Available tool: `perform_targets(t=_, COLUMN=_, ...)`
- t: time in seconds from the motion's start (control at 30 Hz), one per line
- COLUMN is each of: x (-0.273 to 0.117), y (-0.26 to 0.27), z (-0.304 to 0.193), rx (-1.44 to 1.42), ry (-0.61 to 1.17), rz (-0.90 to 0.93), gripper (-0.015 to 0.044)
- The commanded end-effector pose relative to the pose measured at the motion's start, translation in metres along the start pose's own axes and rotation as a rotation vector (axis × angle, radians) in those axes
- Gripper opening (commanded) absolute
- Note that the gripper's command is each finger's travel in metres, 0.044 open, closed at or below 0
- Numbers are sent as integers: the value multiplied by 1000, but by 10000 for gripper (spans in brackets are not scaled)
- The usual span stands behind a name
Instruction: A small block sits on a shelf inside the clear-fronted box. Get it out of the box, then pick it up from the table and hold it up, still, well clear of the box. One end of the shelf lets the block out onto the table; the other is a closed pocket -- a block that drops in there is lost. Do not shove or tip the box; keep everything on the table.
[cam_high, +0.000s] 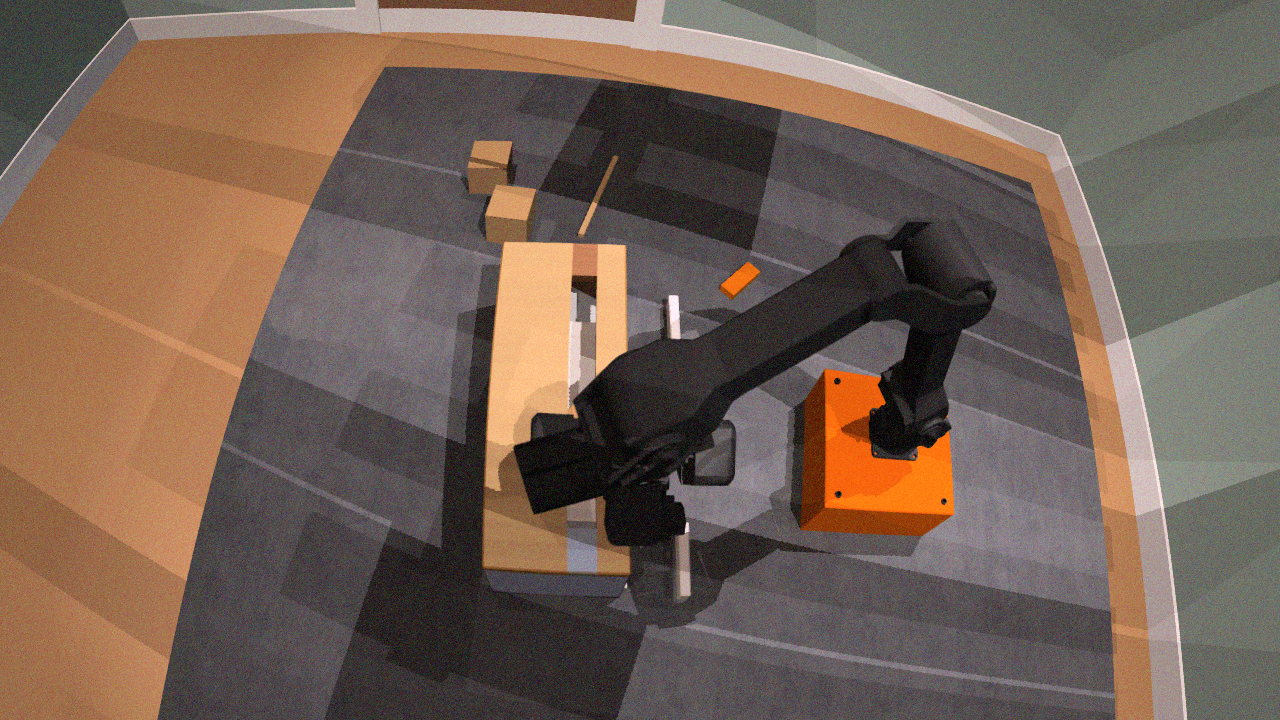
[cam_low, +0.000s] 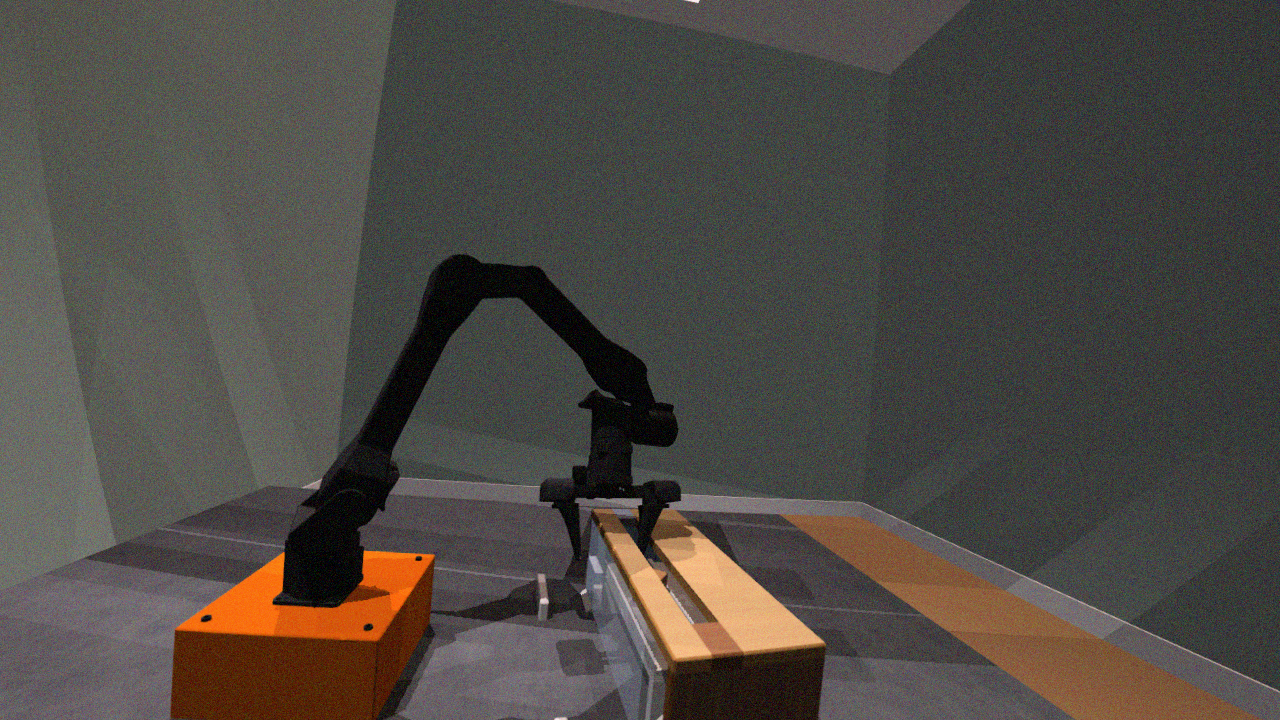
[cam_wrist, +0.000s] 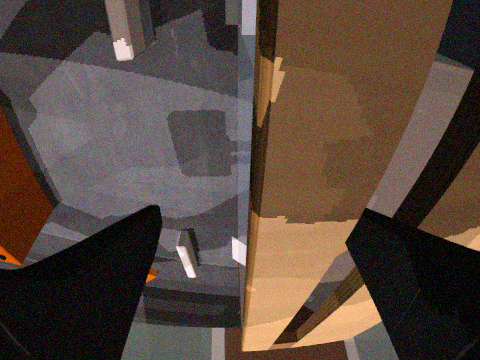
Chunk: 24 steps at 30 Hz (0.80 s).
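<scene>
Inspecting the grasp: my fingers (cam_low: 649, 523) are standing nearly fully apart and are holding nothing. They are pointing straight down and straddling the strip of box (cam_high: 528, 304) top between the clear front (cam_low: 617, 617) and the slot (cam_low: 684, 600); the right finger is dipping into the slot and the left one is hanging outside the front, just beside it. The block is not showing plainly in any view. I am judging it to be on the shelf under the slot, hidden by my arm from above. The slot and shelf are running near to far, so any push must be going along that line. I cannot tell which end is the closed pocket. The slot walls are leaving little sideways room, and the orange base (cam_high: 859, 465) is sitting well apart on the worktop (cam_high: 375, 376).
</scene>
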<state>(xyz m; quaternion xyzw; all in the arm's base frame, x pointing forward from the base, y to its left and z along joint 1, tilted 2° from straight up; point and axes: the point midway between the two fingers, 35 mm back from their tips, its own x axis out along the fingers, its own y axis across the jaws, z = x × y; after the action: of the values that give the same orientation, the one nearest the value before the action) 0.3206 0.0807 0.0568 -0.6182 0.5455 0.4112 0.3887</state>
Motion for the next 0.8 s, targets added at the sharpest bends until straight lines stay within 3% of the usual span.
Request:
perform_targets(t=0.0, x=8, y=2, z=0, rx=-8, ry=7, rz=4, gripper=400)
perform_targets(t=0.43, x=16, y=2, z=2, rx=0, ry=0, rz=0, gripper=400)
perform_targets(t=0.77, x=26, y=2, z=-24, rx=-1, ry=3, rz=2, gripper=400)
